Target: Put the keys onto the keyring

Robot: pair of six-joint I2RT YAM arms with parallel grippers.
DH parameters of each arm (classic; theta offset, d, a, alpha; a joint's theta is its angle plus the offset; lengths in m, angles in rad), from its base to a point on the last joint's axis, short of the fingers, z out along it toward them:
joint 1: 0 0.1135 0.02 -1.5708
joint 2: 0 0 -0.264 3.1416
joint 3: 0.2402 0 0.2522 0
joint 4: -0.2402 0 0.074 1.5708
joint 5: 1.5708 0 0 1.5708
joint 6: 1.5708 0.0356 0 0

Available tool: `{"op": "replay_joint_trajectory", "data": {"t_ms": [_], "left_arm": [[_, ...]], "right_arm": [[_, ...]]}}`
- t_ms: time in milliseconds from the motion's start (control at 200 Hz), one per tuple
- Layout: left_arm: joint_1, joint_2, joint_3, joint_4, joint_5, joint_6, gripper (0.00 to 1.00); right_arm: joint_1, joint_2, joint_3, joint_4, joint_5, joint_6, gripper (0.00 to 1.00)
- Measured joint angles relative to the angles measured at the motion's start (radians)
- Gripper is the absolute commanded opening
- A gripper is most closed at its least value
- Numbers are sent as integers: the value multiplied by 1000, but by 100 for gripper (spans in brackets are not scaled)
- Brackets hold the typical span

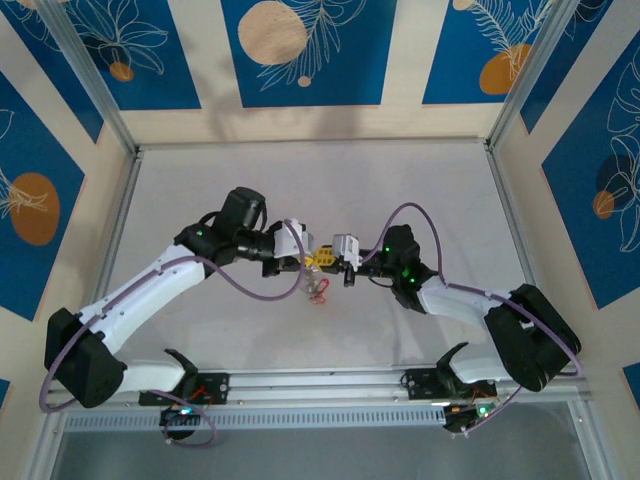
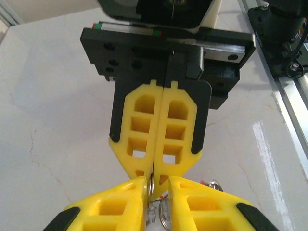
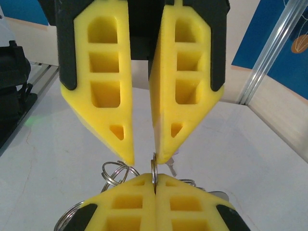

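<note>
Yellow fingertips of the right hand sit nearest in the right wrist view, at 6 o'clock. They are cut off by the lower edge and pressed flat together. Clenched between them stands the keyring. It shows edge-on as a thin grey metal strip, so its full circle cannot be made out.

Just beyond, at 12 o'clock, the left hand points down at it with a narrow gap between its fingers. The strip touches the inner face of the finger on the 1 o'clock side and stands clear of the other. This hand is released, not pinching.

At 8 o'clock from the strip a few small wire loops overlap. The right hand's fingers hide their lower parts, and I cannot tell whether they hang or lie.

From the top camera the two hands meet tip to tip at the centre. The keys are just below them at 6 o'clock, a red speck and a pale tangle too small to count or sort by colour.

Around them spreads the pale grey worktop, which shows fine hairline cracks in the left wrist view. Farther off, an aluminium post rises at 2 o'clock in the right wrist view. At 12 o'clock in the top view stand blue wall panels with orange discs and white leaf outlines, cropped by the upper edge.
</note>
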Motion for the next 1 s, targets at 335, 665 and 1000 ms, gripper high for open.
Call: {"op": "replay_joint_trajectory", "data": {"t_ms": [335, 665, 1000], "left_arm": [[0, -28, -29, 19, 55, 10, 11], [7, -63, -55, 13, 45, 73, 28], [27, -106, -83, 30, -2, 84, 34]], "right_arm": [[6, 3, 0, 1, -15, 1, 0], [-4, -21, 0, 23, -22, 12, 0], [-10, -36, 0, 21, -43, 11, 0]]}}
